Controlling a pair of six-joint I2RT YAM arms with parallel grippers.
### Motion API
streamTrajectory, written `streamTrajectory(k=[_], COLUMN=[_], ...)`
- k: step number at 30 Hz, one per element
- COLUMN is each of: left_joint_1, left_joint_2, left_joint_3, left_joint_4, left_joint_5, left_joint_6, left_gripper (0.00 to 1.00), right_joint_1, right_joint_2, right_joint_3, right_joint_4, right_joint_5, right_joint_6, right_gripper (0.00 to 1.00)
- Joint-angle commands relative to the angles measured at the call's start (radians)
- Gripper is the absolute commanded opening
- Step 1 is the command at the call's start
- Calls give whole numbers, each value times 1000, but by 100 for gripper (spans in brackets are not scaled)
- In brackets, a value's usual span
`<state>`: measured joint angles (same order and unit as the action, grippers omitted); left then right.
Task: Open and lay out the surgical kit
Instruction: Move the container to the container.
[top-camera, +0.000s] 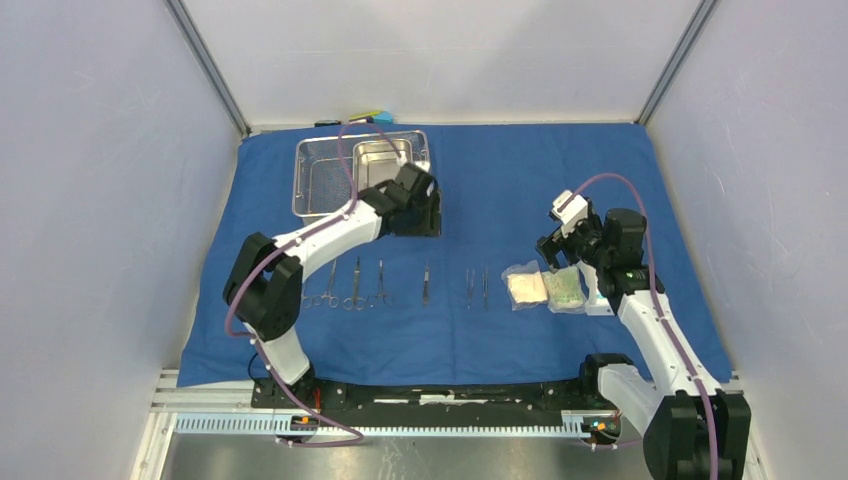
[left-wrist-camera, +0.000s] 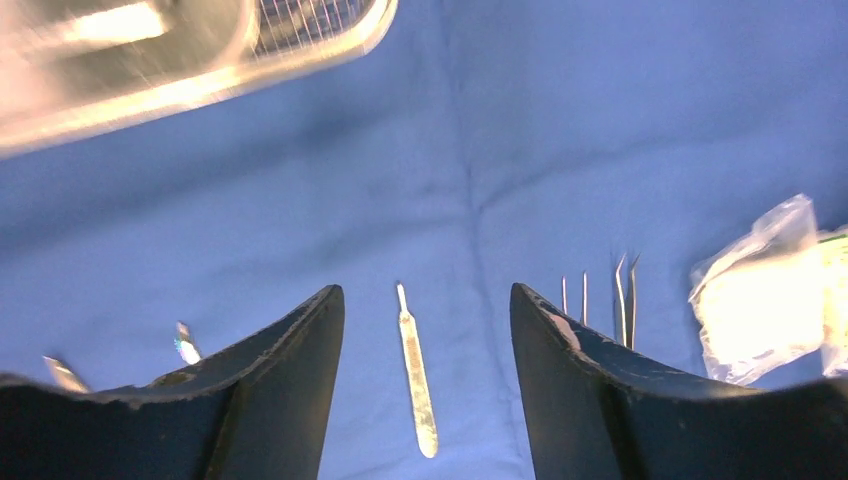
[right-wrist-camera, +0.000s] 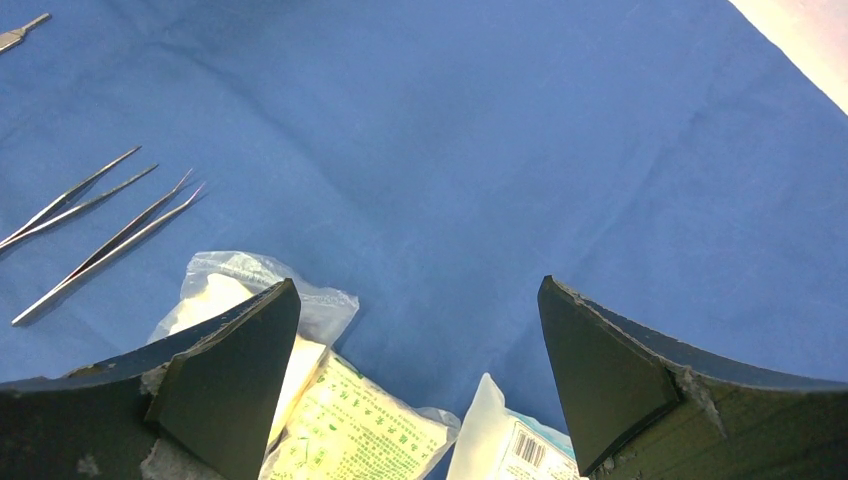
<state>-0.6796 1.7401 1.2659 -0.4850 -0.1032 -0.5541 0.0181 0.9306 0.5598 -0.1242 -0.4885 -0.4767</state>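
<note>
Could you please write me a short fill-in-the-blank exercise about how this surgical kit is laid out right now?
1. The wire-mesh tray holds the smaller steel ____.
2. Everything lies on a ____ cloth.
3. Near the right fingers lie ____ clear packets.
4. The left fingers hover over one slim instrument and hold ____.
Missing words: pan; blue; three; nothing.

Bare cloth (top-camera: 520, 190) mid & rear-right gives passage; instrument row (top-camera: 381, 284), packets (top-camera: 528, 288) block front, tray (top-camera: 318, 180) rear-left.
</note>
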Motion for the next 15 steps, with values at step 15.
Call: streamTrajectory(k=[15], left_joint_1=[347], left_joint_2=[478], left_joint_3=[767], left_joint_4=[-384], left_joint_5=[198], left_joint_6=[478], left_gripper=[73], right_joint_1=[-3], right_joint_2=[115], right_joint_3=[44], right_joint_4=[74], right_joint_5=[-51], right_joint_6=[-37], right_gripper=[97])
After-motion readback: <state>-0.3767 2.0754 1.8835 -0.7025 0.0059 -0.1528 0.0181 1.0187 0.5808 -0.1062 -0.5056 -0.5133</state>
